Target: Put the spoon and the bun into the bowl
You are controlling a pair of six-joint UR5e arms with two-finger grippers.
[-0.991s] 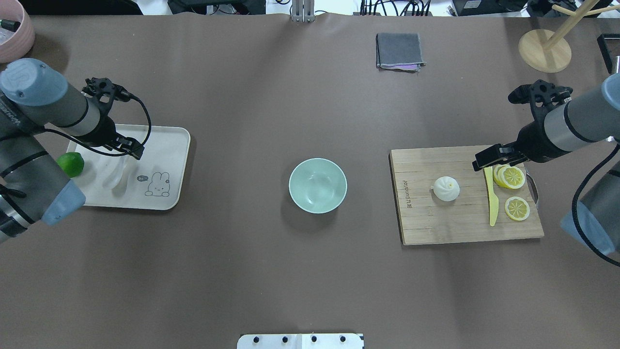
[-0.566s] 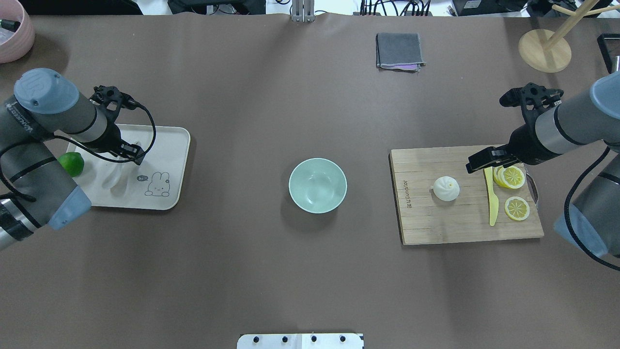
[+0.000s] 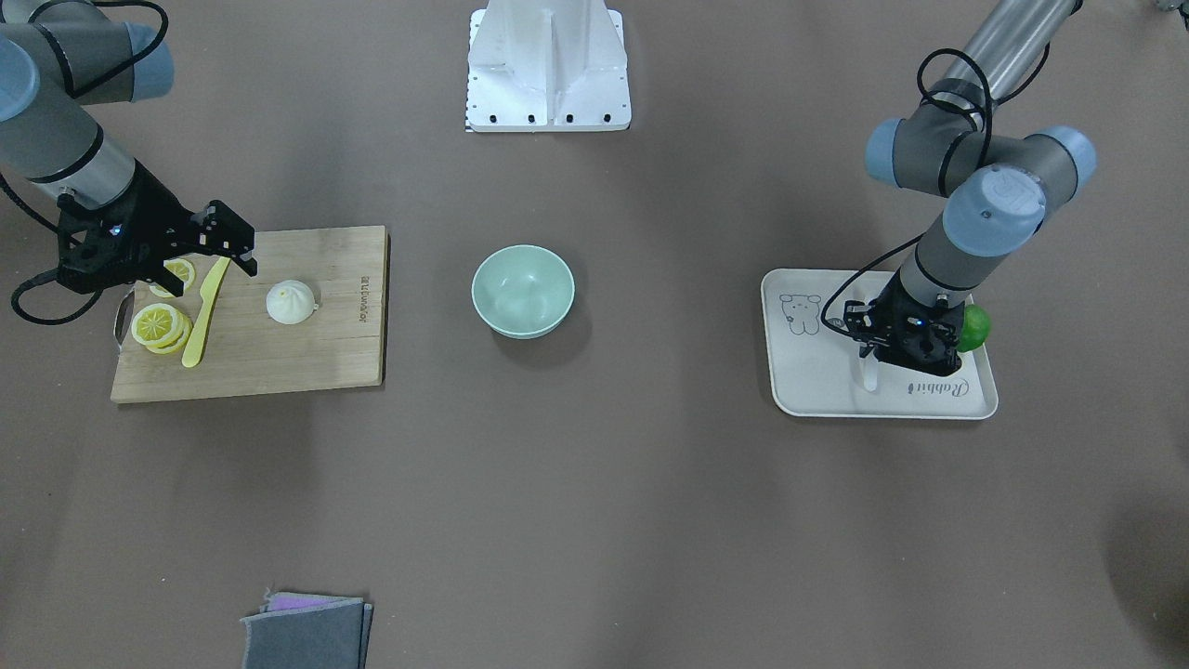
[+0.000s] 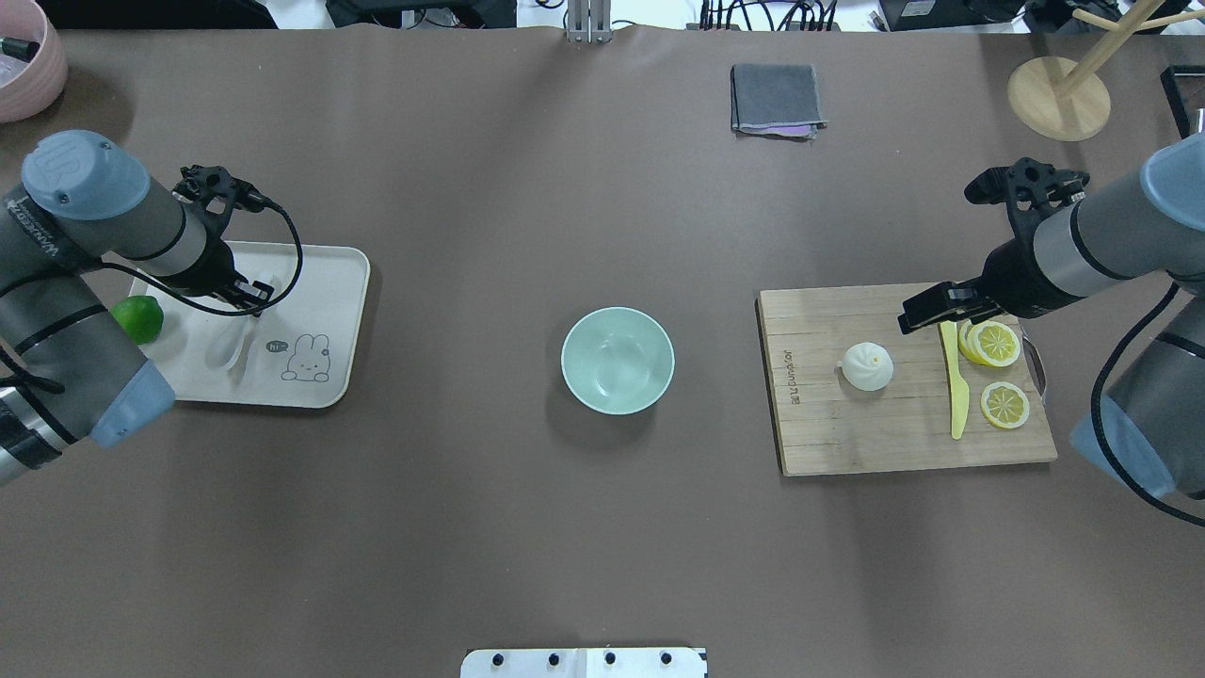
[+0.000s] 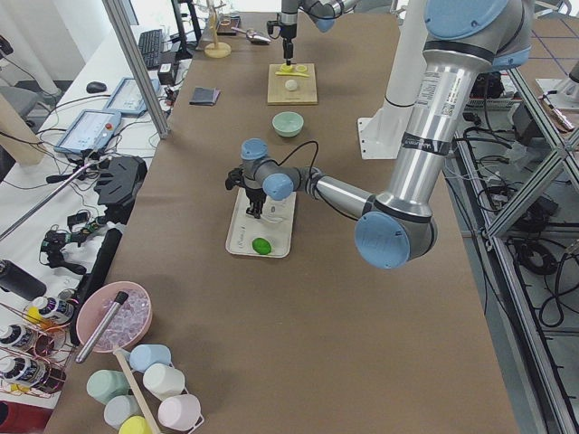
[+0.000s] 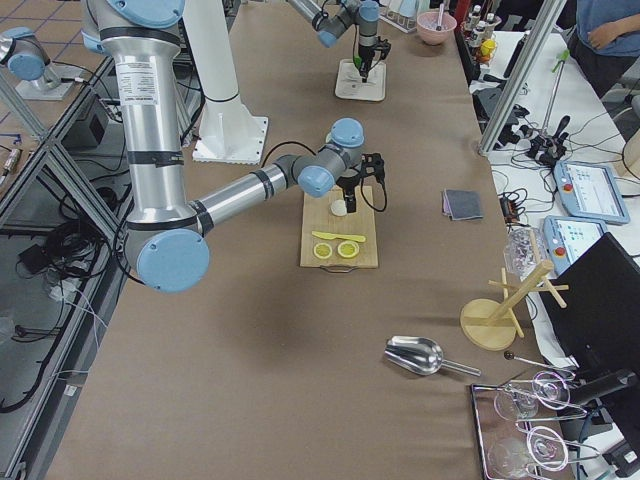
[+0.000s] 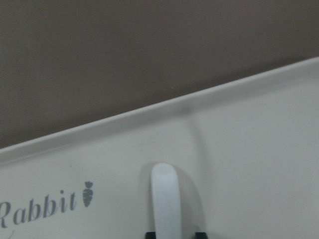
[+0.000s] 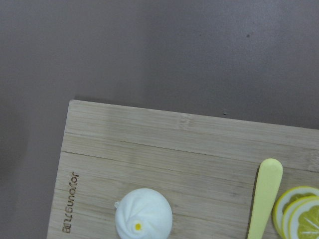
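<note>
The white spoon [image 4: 229, 346] lies on a cream tray [image 4: 325, 282], scoop toward me. My left gripper [image 4: 256, 294] is low over its handle. In the left wrist view the handle [image 7: 166, 199] runs between the two fingertips, with a gap on one side, and the gripper is closing on it. The white bun [image 4: 867, 366] sits on the wooden cutting board [image 4: 847, 433]. My right gripper [image 4: 918, 315] is open and empty, above the board's far edge, right of the bun. The mint-green bowl [image 4: 618, 361] stands empty at the table's middle.
A green lime [image 4: 139, 317] lies on the tray's left side. A yellow knife [image 4: 956, 386] and lemon slices [image 4: 1004, 405] lie on the board right of the bun. A grey cloth [image 4: 776, 99], a wooden stand [image 4: 1058, 97] and a pink bowl [image 4: 24, 56] are at the far edge.
My left gripper has dropped and shifted onto the spoon's handle. My right gripper has moved left over the board's far edge, closer to the bun.
</note>
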